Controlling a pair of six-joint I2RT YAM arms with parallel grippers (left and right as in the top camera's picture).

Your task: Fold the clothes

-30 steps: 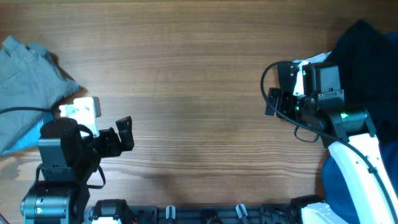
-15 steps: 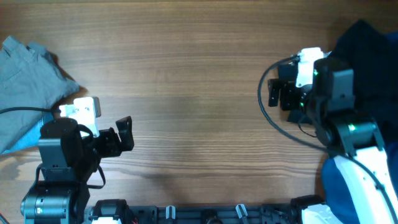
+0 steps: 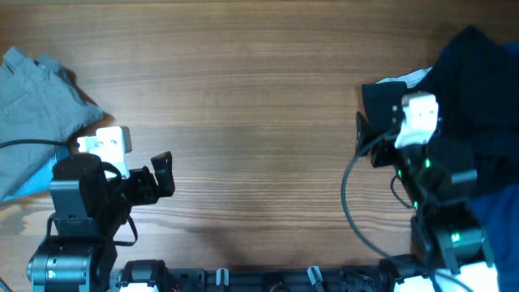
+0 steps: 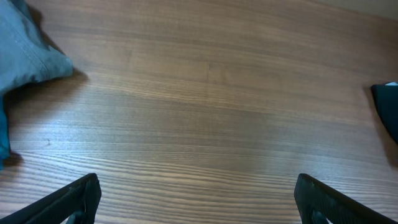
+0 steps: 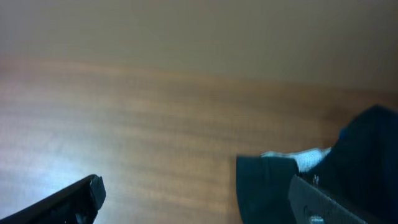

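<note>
The clothes lie in two heaps. A grey garment (image 3: 32, 89) (image 4: 28, 50) sits at the far left with a strip of light-blue fabric (image 3: 36, 180) under it. A black garment (image 3: 478, 81) (image 5: 273, 183) with a white label (image 5: 301, 158) is heaped at the far right, royal-blue cloth (image 3: 504, 223) beside it. My left gripper (image 3: 165, 174) (image 4: 199, 202) is open over bare wood, right of the grey garment and apart from it. My right gripper (image 3: 373, 134) (image 5: 199, 202) is open at the black garment's left edge, one finger over the cloth, nothing between its fingers.
The wooden table (image 3: 259, 105) spans the view, bare wood between the two arms. The left arm's base (image 3: 73, 235) stands at the near left edge and the right arm's base (image 3: 450, 239) at the near right. A black cable (image 3: 349, 203) loops beside the right arm.
The right arm has risen and turned its wrist, its gripper now at the black garment's edge. The left arm and the clothes have not moved.
</note>
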